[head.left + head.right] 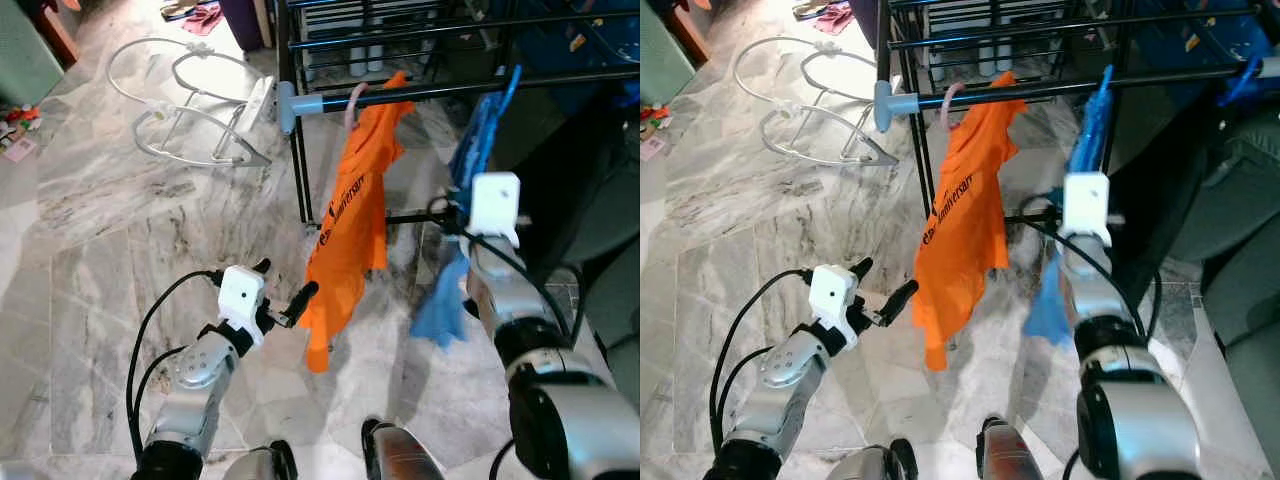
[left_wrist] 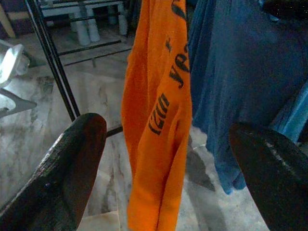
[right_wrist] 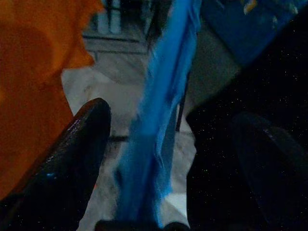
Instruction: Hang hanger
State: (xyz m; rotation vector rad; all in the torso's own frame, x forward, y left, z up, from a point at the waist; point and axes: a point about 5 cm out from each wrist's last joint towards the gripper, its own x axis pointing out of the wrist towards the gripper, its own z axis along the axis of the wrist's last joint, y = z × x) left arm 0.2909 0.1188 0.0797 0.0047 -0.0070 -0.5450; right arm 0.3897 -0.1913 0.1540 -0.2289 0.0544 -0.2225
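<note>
An orange shirt point(image 1: 352, 215) hangs at the centre of the left eye view from a pale pink hanger hook point(image 1: 353, 98) looped over the dark rail point(image 1: 430, 90) of a black drying rack point(image 1: 296, 150) that runs across the upper half of the frame. The rail ends at upper centre-left in a light blue cap point(image 1: 288, 104). To the right of the orange shirt, a blue garment point(image 1: 470, 190) hangs from the same rail on a blue hanger point(image 1: 512, 82) whose hook shows at upper right.

The left gripper point(image 1: 285, 300) sits at lower centre-left of the frame, its two black fingers spread apart and holding nothing; its nearer fingertip point(image 1: 305, 291) lies just beside the lower left edge of the orange shirt, and the left wrist view shows the cloth hanging between the parted fingers but beyond them. The pink hook is well above this gripper, up and to the right.

The right gripper point(image 3: 159, 144) is raised at centre-right, below the blue hanger and against the blue garment. In the right wrist view its fingers point(image 3: 79, 154) stand wide apart with the blue cloth hanging between them, not clamped.

A white wire frame point(image 1: 190, 105) lies on the marble floor point(image 1: 90, 240) at upper left
</note>
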